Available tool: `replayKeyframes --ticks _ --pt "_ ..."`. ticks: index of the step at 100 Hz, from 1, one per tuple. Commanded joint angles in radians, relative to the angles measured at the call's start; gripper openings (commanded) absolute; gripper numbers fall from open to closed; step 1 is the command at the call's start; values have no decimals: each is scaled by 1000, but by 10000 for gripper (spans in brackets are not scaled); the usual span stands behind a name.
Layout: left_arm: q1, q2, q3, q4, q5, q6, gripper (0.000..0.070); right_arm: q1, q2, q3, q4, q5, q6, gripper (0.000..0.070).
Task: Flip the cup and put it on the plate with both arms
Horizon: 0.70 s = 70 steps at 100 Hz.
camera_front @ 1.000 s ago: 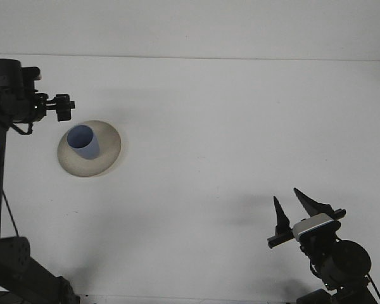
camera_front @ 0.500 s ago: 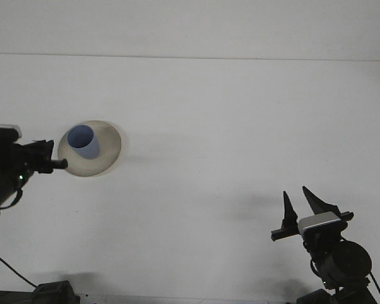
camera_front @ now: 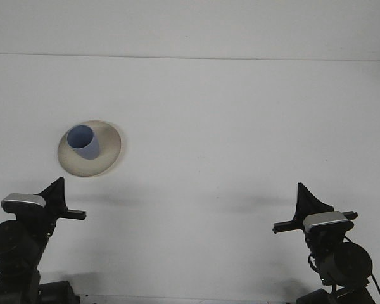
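The cup point(camera_front: 83, 141) stands mouth-up on the plate point(camera_front: 107, 155), far left on the table point(camera_front: 228, 126). From the front, the left gripper point(camera_front: 56, 192) has dropped back near; the right gripper point(camera_front: 304, 201) has stayed near. Finger spread: both closed. Task looks done.

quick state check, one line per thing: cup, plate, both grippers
cup: upright on the plate, mouth up, held by nothing
plate: flat on the table, cup on it
left gripper: raised near the front edge, clear of the plate
right gripper: raised at the right, holding nothing
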Motion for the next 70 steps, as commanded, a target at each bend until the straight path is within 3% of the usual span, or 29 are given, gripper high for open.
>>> replayKeyframes --ticks 1,70 --pt "2 -4 17 25 -5 -16 11 2 -2 5 19 0 26 0" --pt "2 -42 18 21 -5 -16 13 2 -1 5 47 0 25 0"
